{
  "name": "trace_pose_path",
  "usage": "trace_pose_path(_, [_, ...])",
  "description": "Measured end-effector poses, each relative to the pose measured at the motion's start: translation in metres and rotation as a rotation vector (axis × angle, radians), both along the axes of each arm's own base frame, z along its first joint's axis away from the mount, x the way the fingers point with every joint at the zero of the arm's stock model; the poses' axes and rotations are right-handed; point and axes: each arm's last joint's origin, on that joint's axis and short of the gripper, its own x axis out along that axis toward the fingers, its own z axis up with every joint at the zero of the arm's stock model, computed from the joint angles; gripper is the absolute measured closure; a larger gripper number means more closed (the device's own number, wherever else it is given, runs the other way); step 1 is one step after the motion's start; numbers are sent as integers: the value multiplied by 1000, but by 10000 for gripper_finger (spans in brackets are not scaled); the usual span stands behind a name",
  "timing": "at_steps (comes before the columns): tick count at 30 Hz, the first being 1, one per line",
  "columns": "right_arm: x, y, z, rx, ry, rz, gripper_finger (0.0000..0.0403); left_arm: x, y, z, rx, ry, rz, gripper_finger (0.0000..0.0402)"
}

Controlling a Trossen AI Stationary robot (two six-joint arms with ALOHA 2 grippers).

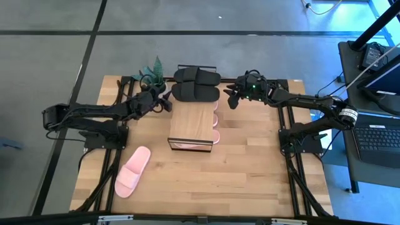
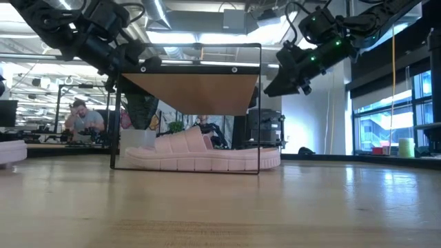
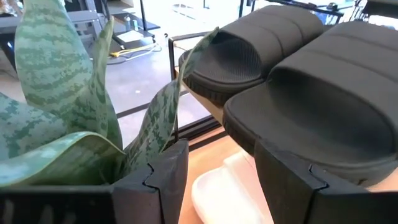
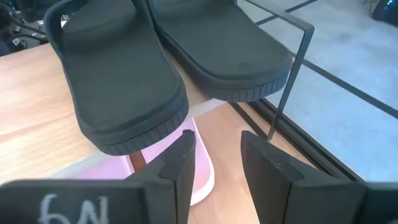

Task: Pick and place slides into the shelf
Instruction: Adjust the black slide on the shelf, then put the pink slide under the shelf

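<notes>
The left arm is stretched across the table's left side toward the shelf's far left corner. The left gripper point(image 1: 164, 100) is held above the tabletop with its fingers point(image 3: 163, 180) parted and nothing between them, just beside a green plant point(image 1: 155, 70) and close to the nearer black slide point(image 1: 195, 92). One loose pink slide point(image 1: 133, 171) is seen lying on the table point(image 1: 250, 181) well in front of this arm, near the left edge, with bare wood around it.

The shelf point(image 1: 192, 122) stands mid-table. Two black slides are counted, side by side at its far end on the top board; the farther one point(image 1: 196, 75) reaches toward the table's back edge. Pink slides point(image 2: 207, 153) are seen under the board, their ends showing along its right side; their number cannot be told.

The right arm reaches in from the right. The right gripper point(image 1: 231, 97) hovers just right of the black slides, its fingers point(image 4: 180, 165) slightly parted and empty. Open tabletop lies to the front and right.
</notes>
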Motion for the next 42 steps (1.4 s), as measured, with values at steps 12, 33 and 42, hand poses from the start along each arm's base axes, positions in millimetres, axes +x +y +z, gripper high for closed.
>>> trace_pose_path(12, [-1,0,-1,-3,19,-30,273,-3,-14,14,25,-36,-138,225])
trace_pose_path(33, [-23,14,-36,269,363,-74,273,-24,-109,31,-34,-15,-1014,225])
trace_pose_path(42, [-45,45,-94,352,401,-69,273,-29,-148,27,-134,-20,-1181,225])
